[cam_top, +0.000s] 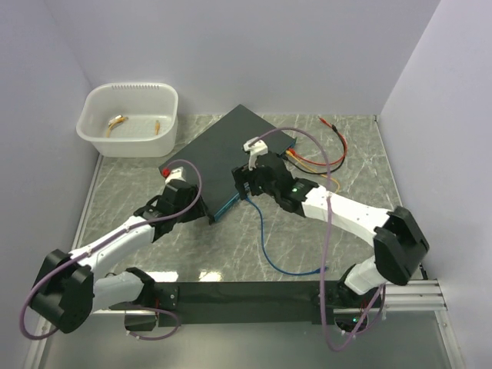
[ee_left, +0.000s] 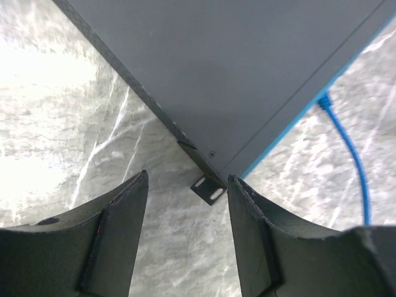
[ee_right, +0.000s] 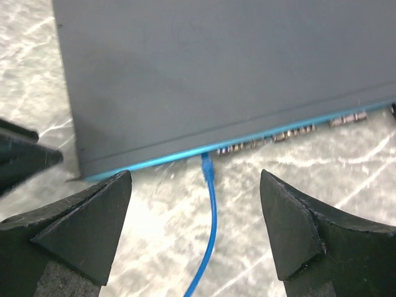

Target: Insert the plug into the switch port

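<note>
The flat black box [cam_top: 231, 150] lies in the middle of the table, its teal-blue face [ee_right: 185, 154] toward the arms. A blue plug [ee_right: 206, 166] on a blue cable [cam_top: 265, 246] sits in a switch port at the face, left of a row of alike sockets [ee_right: 284, 133]. My right gripper [ee_right: 195, 185] is open and empty, its jaws either side of the cable just below the plug. My left gripper [ee_left: 187, 185] is open and empty at the box's near left corner, by a black mounting bracket [ee_left: 207, 190]. The plug also shows in the left wrist view [ee_left: 323, 99].
A white tub [cam_top: 129, 119] with small pieces inside stands at the back left. Red, orange and yellow wires [cam_top: 319, 154] trail off the box's right side. Grey walls close in the left, back and right.
</note>
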Robot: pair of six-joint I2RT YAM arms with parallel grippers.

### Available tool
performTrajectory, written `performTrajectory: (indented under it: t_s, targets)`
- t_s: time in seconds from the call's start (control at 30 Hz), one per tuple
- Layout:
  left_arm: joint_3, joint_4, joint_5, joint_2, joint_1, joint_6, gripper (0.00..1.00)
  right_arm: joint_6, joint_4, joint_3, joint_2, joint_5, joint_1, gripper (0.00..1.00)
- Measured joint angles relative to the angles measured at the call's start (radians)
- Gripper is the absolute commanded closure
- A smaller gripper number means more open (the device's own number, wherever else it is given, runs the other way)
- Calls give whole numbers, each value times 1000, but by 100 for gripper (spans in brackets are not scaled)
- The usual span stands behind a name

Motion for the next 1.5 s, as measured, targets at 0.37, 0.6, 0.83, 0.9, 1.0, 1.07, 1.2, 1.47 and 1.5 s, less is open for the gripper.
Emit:
performTrajectory:
  t_s: [0.37, 0.6, 0.83, 0.9, 1.0, 1.07, 1.2, 1.47, 1.5]
  targets:
    - [127, -129, 0, -157, 0, 13, 39, 148, -141, -173, -399, 125, 23, 9]
    - [266, -185, 17, -245, 0, 87, 40, 221, -263, -213, -566, 229, 23, 9]
    - [285, -193, 12, -323, 0, 180, 40, 264, -367, -235, -686, 289, 23, 9]
    - [280, -193, 8, -345, 0, 198, 40, 267, -378, -251, -732, 295, 23, 7]
    - [278, -193, 5, -368, 0, 216, 40, 273, -389, -279, -786, 303, 23, 7]
    - [275, -192, 2, -380, 0, 219, 40, 282, -401, -287, -801, 307, 23, 7]
    - [263, -194, -13, -404, 0, 223, 40, 298, -417, -292, -802, 311, 23, 7]
    - [262, -194, -29, -417, 0, 235, 40, 308, -418, -293, -810, 309, 23, 7]
    - [262, -194, -30, -418, 0, 236, 40, 308, -417, -293, -812, 305, 23, 7]
